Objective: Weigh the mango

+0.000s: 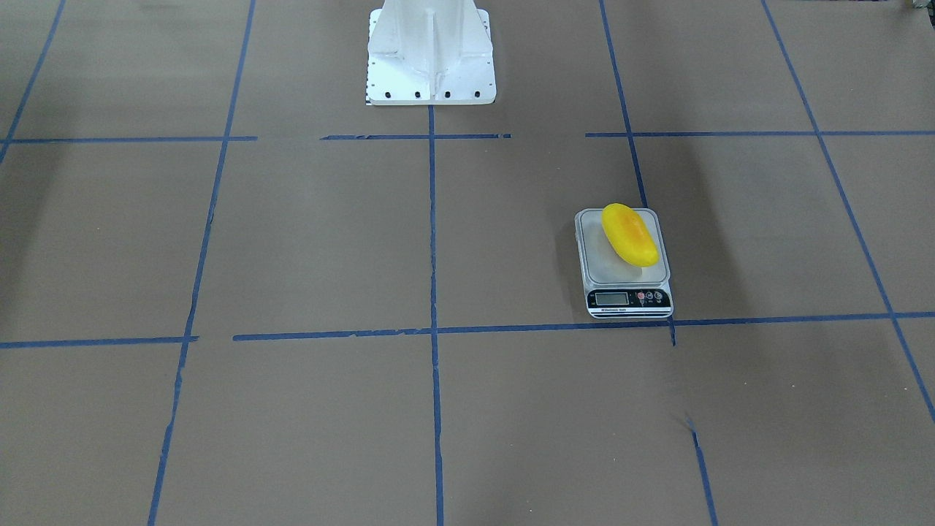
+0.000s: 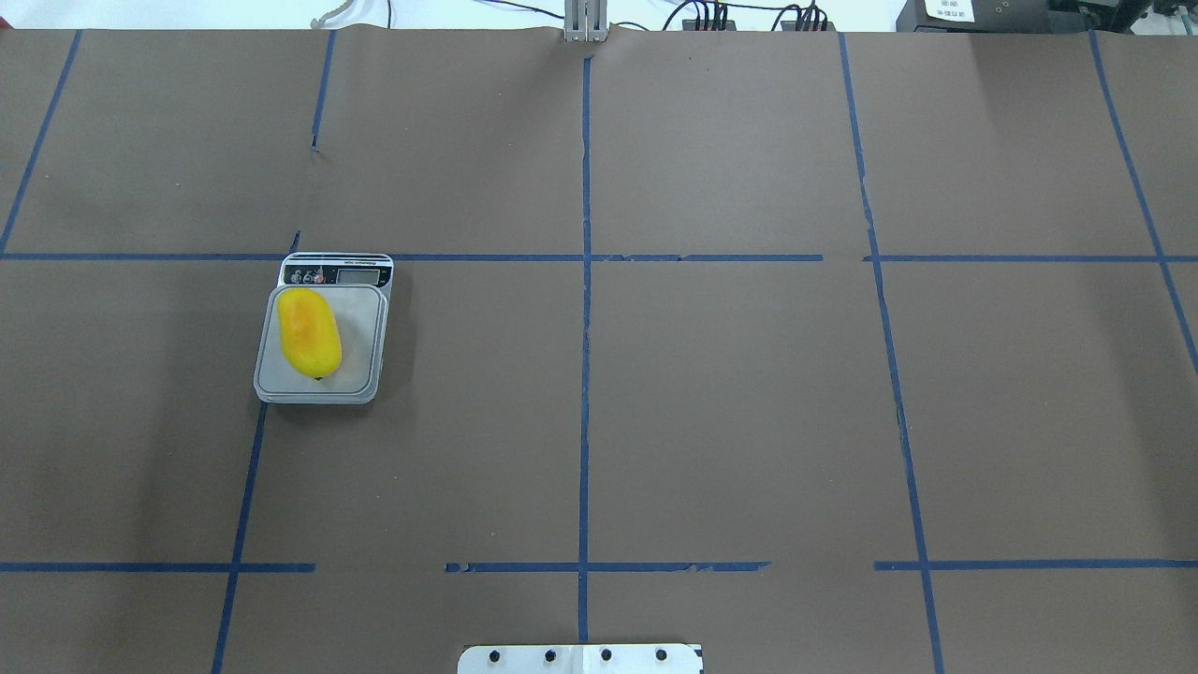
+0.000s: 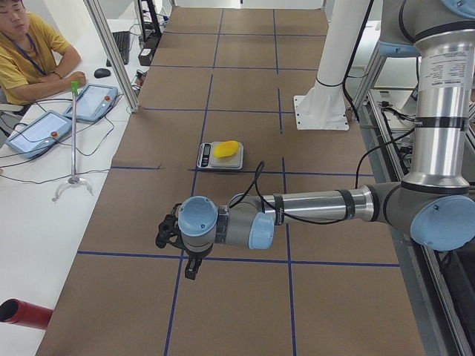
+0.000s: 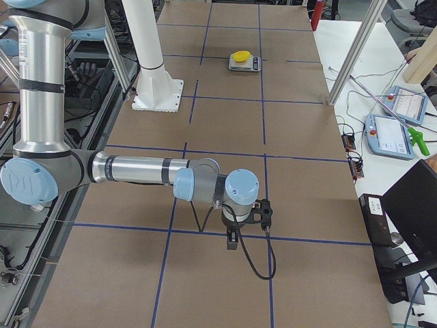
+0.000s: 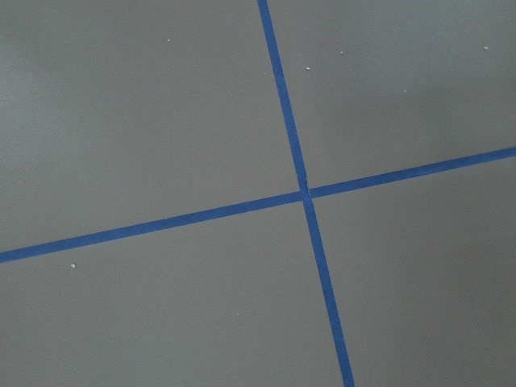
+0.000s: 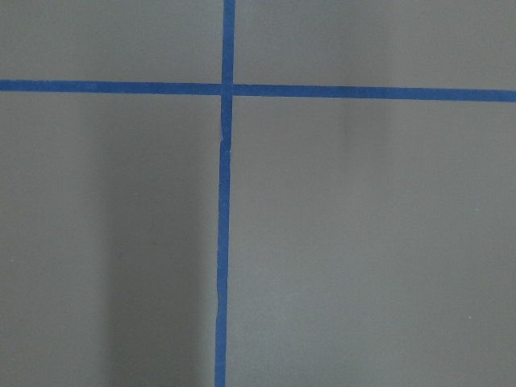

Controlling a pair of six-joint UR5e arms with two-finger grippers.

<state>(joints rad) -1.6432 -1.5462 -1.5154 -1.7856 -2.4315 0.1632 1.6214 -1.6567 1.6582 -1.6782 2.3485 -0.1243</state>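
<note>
At left of centre in the overhead view, the mango (image 2: 310,333) lies on the platform of a small digital scale (image 2: 360,367), along the platform's left side and short of the display strip at the scale's top edge. We see its long axis running nearly top to bottom of that frame, the upper end tipped slightly left. From the front-facing camera the same fruit slants from upper left to lower right. The readout is too small for us to read.

Neither arm is near it. In the exterior left view the left gripper (image 3: 165,231) hangs over the table (image 3: 245,311) at lower left of centre, with the scale well beyond it, up the frame and a little right. In the exterior right view the right gripper (image 4: 264,212) hangs at lower centre, and the scale is far off at the top edge. We cannot tell how wide either gripper's fingers stand. Each shows only in a side view, and both wrist cameras give us nothing but brown table cover and crossing blue tape (image 5: 305,192).

We judge the placing done, with the fruit resting free on the scale. Should another move be called for, we reckon the left arm the nearer, and a grasp would best close across the mango's short width.
</note>
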